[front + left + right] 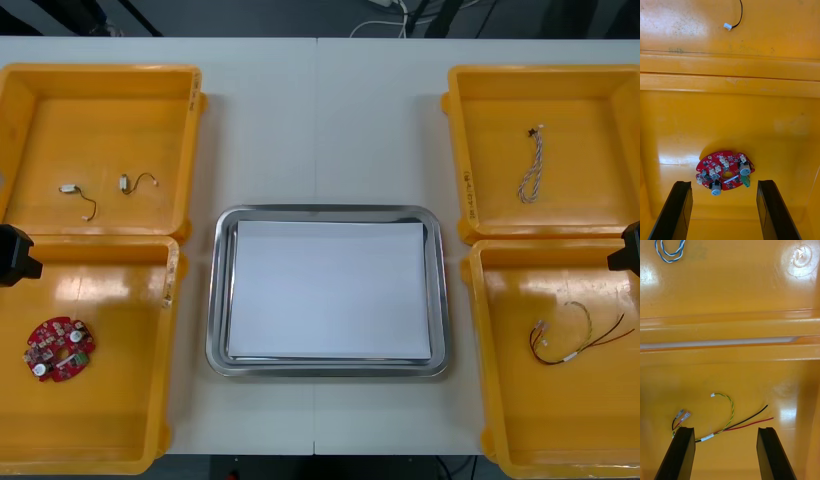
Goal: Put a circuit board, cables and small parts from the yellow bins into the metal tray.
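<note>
At the middle of the counter (320, 120): a metal tray (215, 300), white inside. Left of the tray, in the near-left yellow bin (100, 440): a round red circuit board (60, 348), face up on the bin floor. Over that bin, the left end effector (723, 183), spread wide and gripping nothing, with the board between and just beyond its fingertips in the left wrist view, apart from both. Left of the tray and farther back, in the far-left yellow bin (100, 110): two small white connectors (68, 188) on short black leads. Right of the tray, in the near-right yellow bin (560, 440): a red and yellow cable (580, 340), loosely curled. Over it, the right end effector (725, 429), likewise spread and empty, with the cable across the gap between its fingers. Right of the tray and farther back, in the far-right yellow bin (560, 90): a twisted blue and white cable (530, 170).
</note>
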